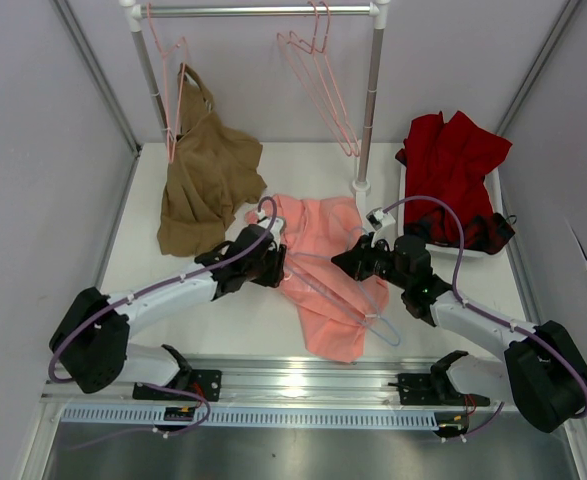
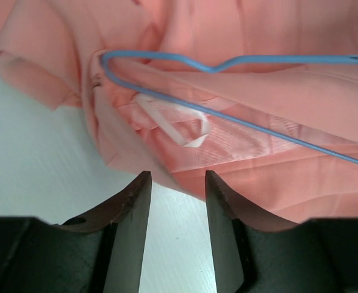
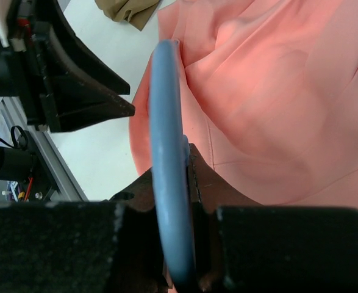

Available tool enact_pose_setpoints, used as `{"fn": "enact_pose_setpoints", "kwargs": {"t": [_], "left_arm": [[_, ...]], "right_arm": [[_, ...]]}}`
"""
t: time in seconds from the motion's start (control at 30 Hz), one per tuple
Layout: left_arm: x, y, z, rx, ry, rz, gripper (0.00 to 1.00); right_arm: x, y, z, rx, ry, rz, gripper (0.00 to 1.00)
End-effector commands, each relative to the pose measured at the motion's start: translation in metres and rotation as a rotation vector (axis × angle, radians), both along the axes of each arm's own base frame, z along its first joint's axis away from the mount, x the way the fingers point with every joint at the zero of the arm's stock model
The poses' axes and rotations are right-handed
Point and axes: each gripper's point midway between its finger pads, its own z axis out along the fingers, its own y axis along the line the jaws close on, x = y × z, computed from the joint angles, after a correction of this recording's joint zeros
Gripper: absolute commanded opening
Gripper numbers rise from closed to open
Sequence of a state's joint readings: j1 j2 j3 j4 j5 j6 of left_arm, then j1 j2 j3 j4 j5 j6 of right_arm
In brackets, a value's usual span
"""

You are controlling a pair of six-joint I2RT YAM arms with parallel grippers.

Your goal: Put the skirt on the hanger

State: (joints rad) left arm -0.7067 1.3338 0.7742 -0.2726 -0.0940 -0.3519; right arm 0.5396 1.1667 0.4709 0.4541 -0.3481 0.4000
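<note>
Crossing the soft creased skirt (image 3: pixel 276 91) is a thin wire hanger (image 3: pixel 166 122).

- I can read no text, brand, number or sign in any of my views
- The white ribbon (image 2: pixel 175 125) sewn into the skirt (image 2: pixel 276 36) is the only thing like a label, and I can make out no lettering on it
</note>
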Motion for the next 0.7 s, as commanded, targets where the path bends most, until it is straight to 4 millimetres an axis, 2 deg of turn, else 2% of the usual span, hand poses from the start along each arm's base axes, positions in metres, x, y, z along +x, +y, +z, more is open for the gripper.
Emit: {"fn": "enact_pose_setpoints", "kwargs": {"t": [0.0, 0.03, 0.1, 0.13, 0.17, 0.23, 0.43, 0.67], "left_arm": [[0.013, -0.019, 0.027, 0.006, -0.128, -0.082, 0.47], [0.016, -0.024, 0.031, 0.014, -0.145, -0.103, 0.47], [0.016, -0.025, 0.014, 0.073, -0.109, -0.112, 0.47], [0.022, -0.03, 0.019, 0.078, -0.118, -0.114, 0.46], [0.021, -0.03, 0.008, 0.103, -0.097, -0.123, 0.46], [0.026, -0.038, 0.011, 0.102, -0.122, -0.131, 0.47], [0.03, -0.042, -0.004, 0.134, -0.098, -0.14, 0.46], [0.027, -0.047, -0.01, 0.135, -0.089, -0.163, 0.45]], "right_arm": [[0.011, -0.002, 0.011, 0.004, -0.05, -0.039, 0.0], [0.011, -0.001, 0.01, 0.005, -0.049, -0.039, 0.0], [0.01, -0.001, 0.01, 0.006, -0.045, -0.038, 0.0], [0.01, -0.001, 0.01, 0.007, -0.046, -0.037, 0.0], [0.01, -0.001, 0.009, 0.008, -0.044, -0.035, 0.0], [0.01, 0.0, 0.011, 0.01, -0.046, -0.034, 0.0], [0.01, 0.0, 0.012, 0.007, -0.047, -0.033, 0.0], [0.01, -0.001, 0.011, 0.007, -0.047, -0.035, 0.0]]}}
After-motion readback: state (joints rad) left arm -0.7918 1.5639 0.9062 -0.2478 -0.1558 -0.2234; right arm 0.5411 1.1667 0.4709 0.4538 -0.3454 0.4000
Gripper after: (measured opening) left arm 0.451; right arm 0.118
